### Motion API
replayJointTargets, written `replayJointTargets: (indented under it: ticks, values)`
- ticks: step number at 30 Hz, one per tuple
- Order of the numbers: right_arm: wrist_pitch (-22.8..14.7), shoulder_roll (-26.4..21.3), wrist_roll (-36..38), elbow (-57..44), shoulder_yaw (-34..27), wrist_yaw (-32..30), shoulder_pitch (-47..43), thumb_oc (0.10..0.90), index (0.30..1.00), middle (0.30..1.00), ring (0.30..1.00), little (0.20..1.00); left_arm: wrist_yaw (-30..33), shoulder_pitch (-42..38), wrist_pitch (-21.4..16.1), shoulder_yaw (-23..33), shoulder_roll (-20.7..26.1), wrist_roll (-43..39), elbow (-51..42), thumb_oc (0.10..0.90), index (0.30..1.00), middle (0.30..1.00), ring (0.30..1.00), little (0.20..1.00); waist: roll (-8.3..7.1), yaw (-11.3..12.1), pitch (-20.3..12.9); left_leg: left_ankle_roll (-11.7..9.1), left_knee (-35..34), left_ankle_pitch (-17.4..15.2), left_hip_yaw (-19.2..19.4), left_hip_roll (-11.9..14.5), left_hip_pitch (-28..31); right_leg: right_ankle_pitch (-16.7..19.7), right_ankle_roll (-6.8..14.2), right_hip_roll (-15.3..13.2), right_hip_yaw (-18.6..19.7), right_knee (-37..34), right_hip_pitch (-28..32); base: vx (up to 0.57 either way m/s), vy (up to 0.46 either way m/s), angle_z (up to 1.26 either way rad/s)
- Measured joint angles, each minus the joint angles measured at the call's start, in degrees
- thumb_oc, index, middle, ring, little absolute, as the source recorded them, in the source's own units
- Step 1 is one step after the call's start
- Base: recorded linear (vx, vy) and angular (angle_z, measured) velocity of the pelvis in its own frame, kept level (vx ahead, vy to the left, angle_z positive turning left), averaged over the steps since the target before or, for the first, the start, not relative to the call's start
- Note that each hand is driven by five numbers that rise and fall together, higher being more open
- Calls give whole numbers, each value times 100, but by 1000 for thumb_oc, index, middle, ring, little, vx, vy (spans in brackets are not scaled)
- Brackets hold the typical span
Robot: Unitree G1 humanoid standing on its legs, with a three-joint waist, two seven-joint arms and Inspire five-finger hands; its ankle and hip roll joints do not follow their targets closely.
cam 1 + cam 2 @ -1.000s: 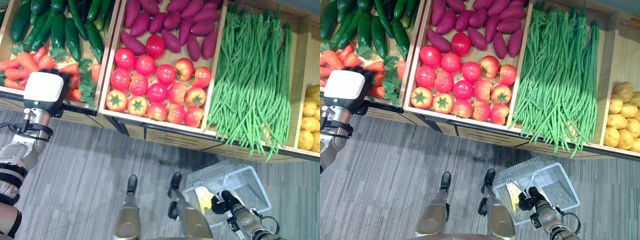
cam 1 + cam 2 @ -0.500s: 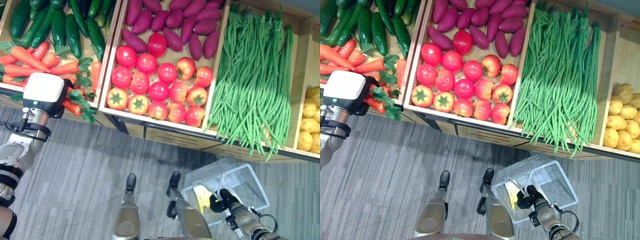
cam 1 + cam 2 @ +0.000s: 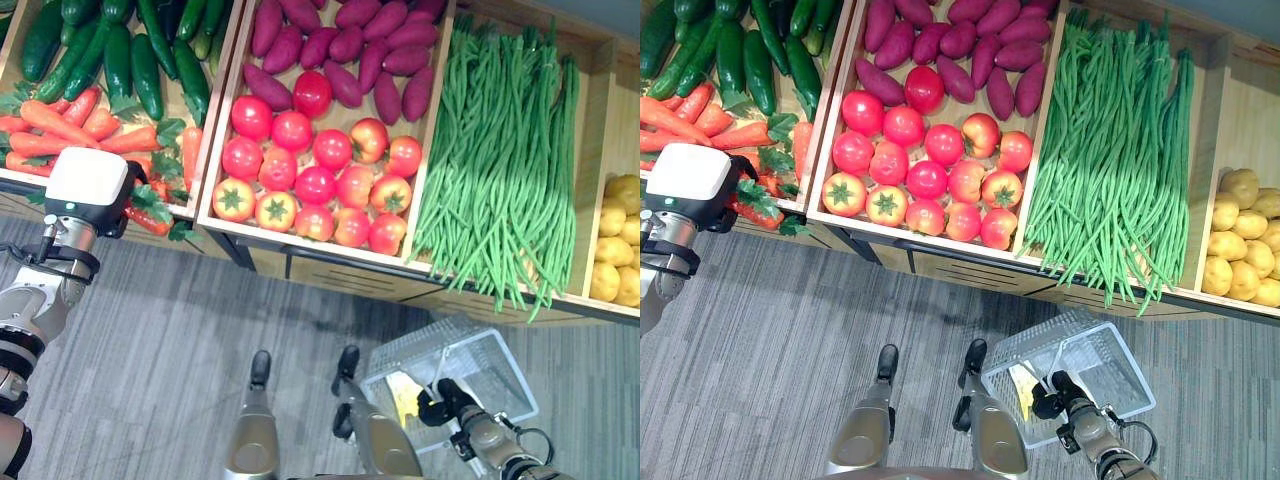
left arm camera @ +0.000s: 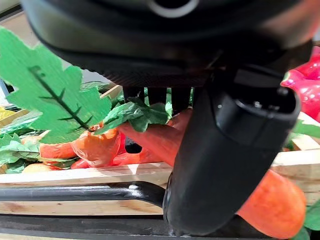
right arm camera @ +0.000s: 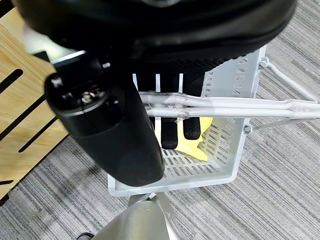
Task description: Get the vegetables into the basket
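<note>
Left hand is closed around a carrot at the front edge of the carrot crate. Right hand grips the handle of the basket, low near the floor

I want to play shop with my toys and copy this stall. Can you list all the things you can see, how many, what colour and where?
cucumbers: many, dark green, far end of the leftmost crate
carrots: a pile, orange with green leaves, near end of that crate
sweet potatoes: many, purple, far end of the second crate
tomatoes: many, red, near end of that crate
long beans: a big heap, green, third crate
potatoes: several, yellow, rightmost crate
basket: one, pale grey, hanging over the floor, something yellow inside
left hand: dark, curled round a carrot at the crate's near edge
right hand: dark, curled round the basket's handles
</note>
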Motion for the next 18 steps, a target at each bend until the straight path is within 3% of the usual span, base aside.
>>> replayJointTargets:
  ticks: [3,5,7,12,15,18]
  values:
    - [3,118,-3,-18,-25,2,9,400,300,300,300,300,39,525,-19,692,-59,-12,-246,400,300,300,300,300,-93,-17,31,8,-1,-10,81,1,50,7,2,4,74,1,6,21,-1,-13]
    - [22,200,-7,-41,-36,-20,7,400,300,300,300,300,137,1117,27,1516,-381,-7,-479,400,300,300,300,300,-130,-87,39,17,-1,-27,123,-5,105,8,4,2,118,0,39,10,1,-10]
    - [21,265,-8,-49,-34,-18,18,400,300,300,300,300,419,1437,92,1816,-552,-2,-568,400,300,300,300,300,-179,-119,28,16,-1,-31,186,-4,147,8,4,6,174,0,51,2,-4,-15]
    - [25,307,-5,-24,-38,-7,72,400,300,300,300,300,490,1771,71,2101,-549,14,-693,400,300,300,300,300,-194,-172,23,21,-2,-48,247,-7,191,8,4,9,239,0,66,15,-29,-7]
    - [15,314,-1,-23,-13,2,78,400,300,300,300,300,520,1812,90,2098,-425,476,-695,400,300,300,300,300,-194,-164,23,21,-2,-47,244,1,219,9,3,14,238,-1,94,3,-10,0]
    - [-33,312,-3,-28,-16,1,102,400,300,300,300,300,888,1903,181,2103,-364,705,-725,400,300,300,300,300,-194,-113,23,21,-2,-47,242,6,234,10,1,18,236,-1,111,0,0,0]
